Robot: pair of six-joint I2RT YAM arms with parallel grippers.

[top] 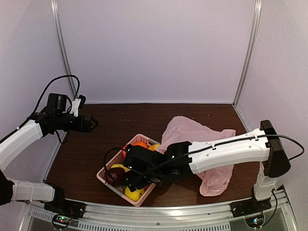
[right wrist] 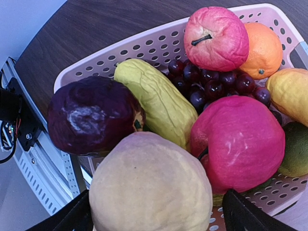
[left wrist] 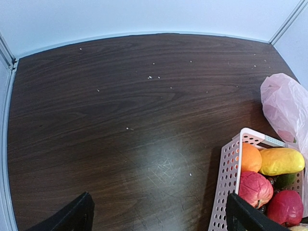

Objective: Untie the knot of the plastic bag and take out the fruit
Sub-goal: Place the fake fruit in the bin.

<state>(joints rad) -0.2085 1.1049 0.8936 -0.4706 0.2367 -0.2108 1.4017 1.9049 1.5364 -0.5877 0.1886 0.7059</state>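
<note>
The pink plastic bag (top: 199, 133) lies crumpled on the table behind and under my right arm, and its edge shows in the left wrist view (left wrist: 284, 103). Its knot is not visible. My right gripper (top: 128, 180) hovers over the pink basket (top: 115, 187), jaws wide open. A pale yellow fruit (right wrist: 149, 187) sits between its fingers (right wrist: 79, 216). Below it in the basket (right wrist: 144, 45) lie two red apples (right wrist: 240, 139), an orange (right wrist: 262, 50), a lemon (right wrist: 288, 91) and a green fruit (right wrist: 296, 149). My left gripper (top: 94, 123) is open and empty, raised at the far left.
The basket also holds a dark maroon fruit (right wrist: 89, 115), a grape bunch (right wrist: 211, 84) and a long yellow-green fruit (right wrist: 154, 96). The basket's wall (left wrist: 226, 178) shows in the left wrist view. The table's metal front rail (top: 159, 214) runs just below the basket.
</note>
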